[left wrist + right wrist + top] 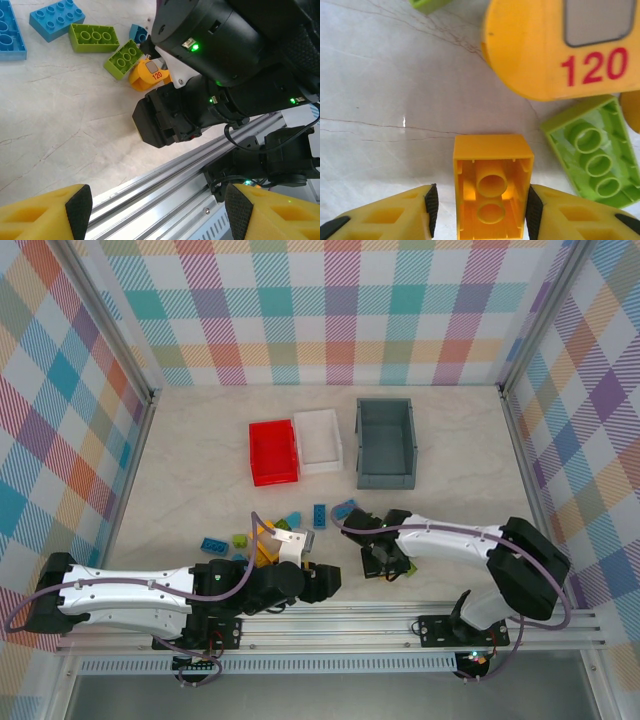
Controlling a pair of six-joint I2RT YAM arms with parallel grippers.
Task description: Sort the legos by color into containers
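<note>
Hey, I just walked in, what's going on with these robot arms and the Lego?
It's sorting Lego by colour, and it looks barely begun. The right gripper straddles an upside-down yellow brick on the table, with a gap showing at one pad, so the brick isn't clamped yet. The left gripper hangs open above the rail, holding nothing. The loose bricks lie scattered near the arms. The red bin, white bin and grey bin look empty.

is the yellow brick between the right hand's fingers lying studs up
No, the yellow brick lies flipped, its hollow underside with two round tubes facing the wrist camera.
</note>
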